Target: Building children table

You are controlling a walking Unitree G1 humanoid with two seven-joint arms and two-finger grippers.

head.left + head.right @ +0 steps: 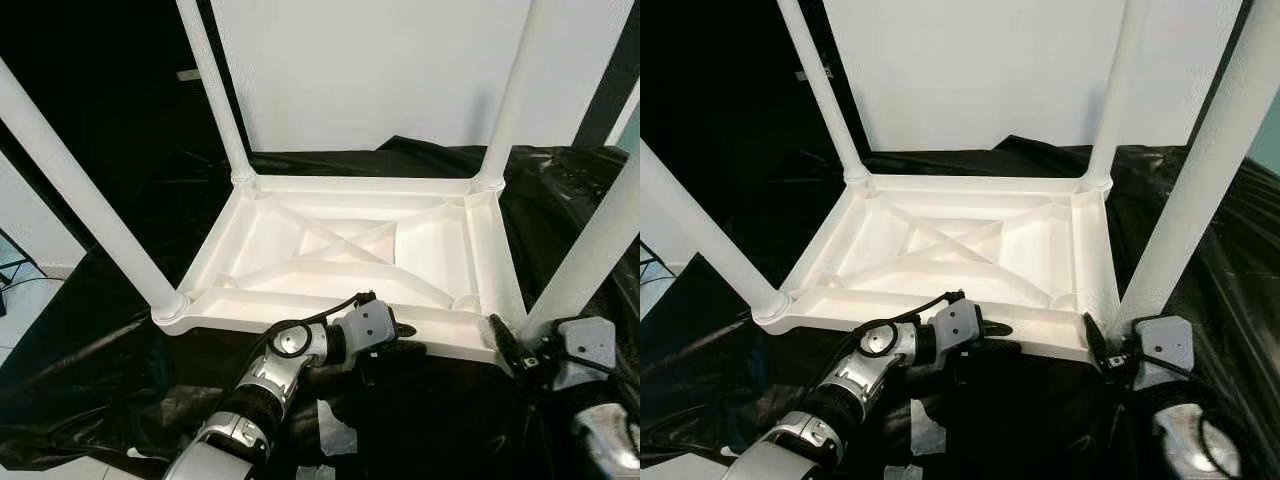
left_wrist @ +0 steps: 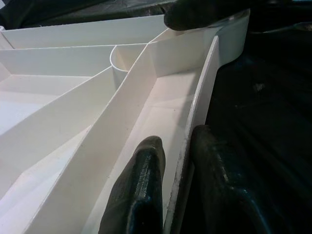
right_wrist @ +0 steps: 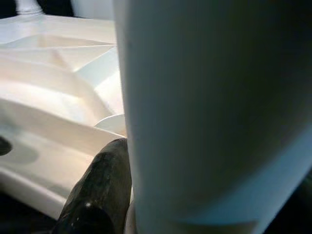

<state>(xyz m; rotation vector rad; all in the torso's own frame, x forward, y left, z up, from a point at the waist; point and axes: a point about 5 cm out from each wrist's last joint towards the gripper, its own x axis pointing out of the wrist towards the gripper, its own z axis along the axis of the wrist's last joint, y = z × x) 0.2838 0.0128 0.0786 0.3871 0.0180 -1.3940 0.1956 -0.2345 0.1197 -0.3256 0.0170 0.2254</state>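
A white plastic children's table [image 1: 450,335] lies upside down on black sheeting, its ribbed underside facing up. All its legs point upward: near left [image 1: 80,190], far left [image 1: 215,90], far right [image 1: 515,90] and near right [image 1: 590,250]. My left gripper [image 1: 400,340] is shut on the near rim; in the left wrist view its fingers [image 2: 141,185] straddle the thin rim wall [image 2: 200,97]. My right gripper [image 1: 512,345] sits at the base of the near right leg [image 3: 209,107], one finger [image 3: 97,190] pressed against it, the other hidden behind the leg.
Black plastic sheeting [image 1: 120,370] covers the floor around the table. A white wall panel [image 1: 370,70] stands right behind it. White paper scraps [image 1: 335,425] lie on the sheeting near my left arm. Pale floor [image 1: 20,310] shows at the far left.
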